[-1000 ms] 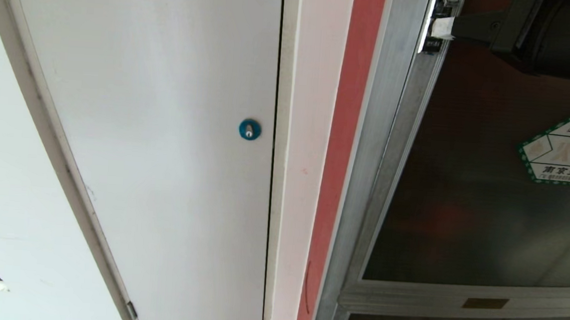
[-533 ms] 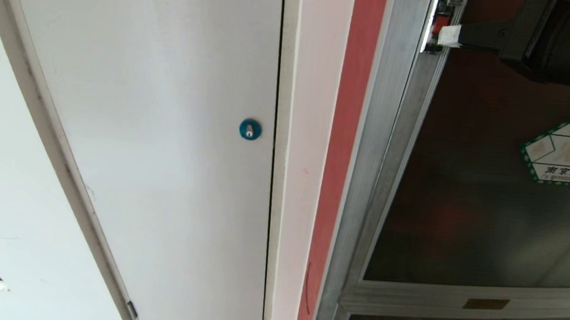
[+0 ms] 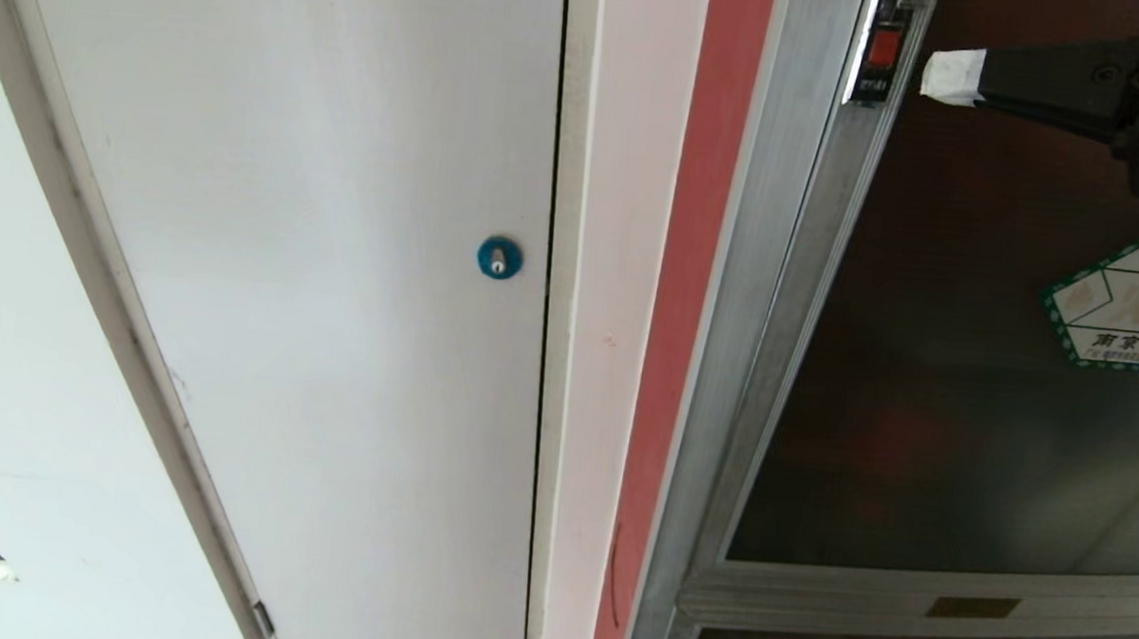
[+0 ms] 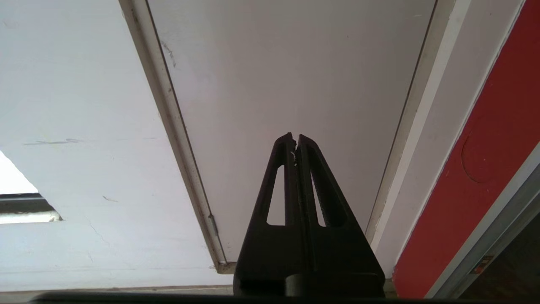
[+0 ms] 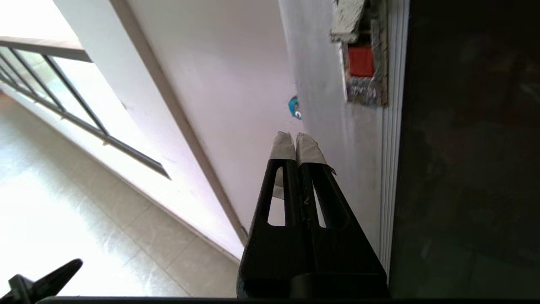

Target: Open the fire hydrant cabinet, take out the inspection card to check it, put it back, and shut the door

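1. The door [image 3: 967,367] is the landmark: a dark glass pane in a silver frame, lying flat in the cabinet [image 3: 726,371] frame, with no gap visible along its edge.
2. The red latch [image 3: 884,47] sits in the door's left rail, near the top of the head view.
3. The right gripper [image 3: 942,75] hangs in front of the door glass, just right of the latch and apart from it. Its taped fingertips [image 5: 295,147] are pressed together with nothing between them.
4. Bare dark glass lies below the gripper; the hexagonal sticker [image 3: 1132,299] is lower on the door and to the right, cut off by the picture's edge.
5. Left of the door come the cabinet's silver frame, a red strip [image 3: 671,367], a pale strip, then the white panel [image 3: 311,291] with its blue lock [image 3: 499,256].
6. Below the door, a crossbar carries a small brass plate [image 3: 972,606]; under it a second dark pane begins and runs out of view.
7. The left gripper [image 4: 294,139] is well left of the door, low before the white panel, its fingers closed together and empty.
8. The card is nowhere visible; the tinted glass shows only a dim reddish blur, so the cabinet's contents cannot be made out.
9. The door's top, right side and the right arm beyond the gripper are cut off.
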